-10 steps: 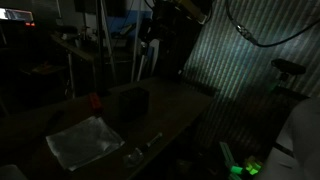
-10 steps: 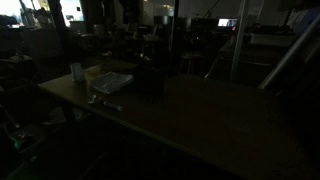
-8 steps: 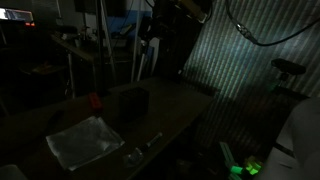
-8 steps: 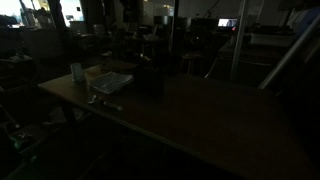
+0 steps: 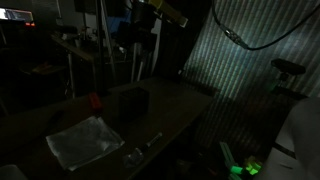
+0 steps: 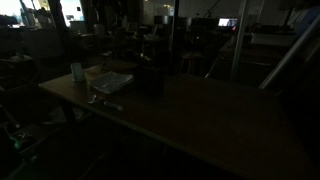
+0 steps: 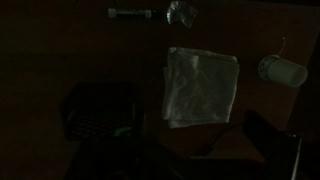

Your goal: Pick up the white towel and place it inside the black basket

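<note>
Room's v. dark, so the Robotiq gripper (image 7: pixel 236 150) is only a couple of black shapes at the bottom edge of the wrist view, and I can't tell how wide the fingers stand or whether anything's between them. It hangs high over the dark wooden table (image 7: pixel 40 50). In an exterior view the Franka arm (image 5: pixel 157 13) sits up near the top of the scene, well above the tabletop. Straight below the wrist cam lies the white square cloth towel (image 7: pixel 200 87), spread flat on the wood w/ a few creases, touching nothing. Near its one side but apart from it stands the black square grid-walled basket (image 7: pixel 100 113), open top up; can't make out anything inside. On the towel's opp. side, also apart, stands a white cylindrical cup (image 7: pixel 282 70), upright as far as I can tell. Past the towel's far edge are a crumpled silvery scrap (image 7: pixel 182 13) and, just beside it, a white marker pen with a dark cap. In both exterior views the towel (image 5: pixel 85 141) (image 6: pixel 111 82) shows pale near one end of the table, w/ the basket (image 5: pixel 131 101) further in. A small red thing (image 5: pixel 95 100) sits near the basket.
</note>
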{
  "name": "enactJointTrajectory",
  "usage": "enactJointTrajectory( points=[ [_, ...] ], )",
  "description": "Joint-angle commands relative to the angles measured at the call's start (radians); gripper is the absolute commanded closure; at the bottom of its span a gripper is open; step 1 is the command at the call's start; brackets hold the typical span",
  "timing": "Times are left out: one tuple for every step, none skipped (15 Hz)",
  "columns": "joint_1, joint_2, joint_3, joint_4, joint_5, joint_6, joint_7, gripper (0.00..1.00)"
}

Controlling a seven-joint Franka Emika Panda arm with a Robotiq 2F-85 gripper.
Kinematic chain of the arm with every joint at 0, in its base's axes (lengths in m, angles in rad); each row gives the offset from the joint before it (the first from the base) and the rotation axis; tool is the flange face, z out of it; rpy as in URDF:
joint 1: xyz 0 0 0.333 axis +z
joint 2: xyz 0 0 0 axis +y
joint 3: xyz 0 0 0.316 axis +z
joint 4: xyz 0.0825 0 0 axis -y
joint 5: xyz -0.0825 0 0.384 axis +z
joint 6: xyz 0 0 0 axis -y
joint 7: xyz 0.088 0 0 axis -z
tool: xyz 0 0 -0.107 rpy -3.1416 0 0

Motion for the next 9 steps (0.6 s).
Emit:
enactJointTrajectory(
  points=[
    [0.037, 0.091, 0.050, 0.072, -0.023, 0.057, 0.002, 0.00],
    [0.045, 0.120, 0.063, 0.086, -0.027, 0.077, 0.000, 0.00],
    [0.051, 0.145, 0.073, 0.098, -0.032, 0.094, 0.000, 0.00],
    [0.058, 0.180, 0.084, 0.109, -0.040, 0.121, 0.001, 0.00],
    [0.064, 0.205, 0.092, 0.119, -0.051, 0.145, 0.001, 0.00],
    [0.071, 0.240, 0.102, 0.132, -0.068, 0.165, 0.005, 0.00],
    [0.077, 0.282, 0.114, 0.148, -0.102, 0.196, 0.020, 0.00],
    [0.084, 0.322, 0.122, 0.165, -0.128, 0.217, 0.024, 0.00],
    [0.091, 0.364, 0.128, 0.183, -0.154, 0.237, 0.031, 0.00]
  ],
)
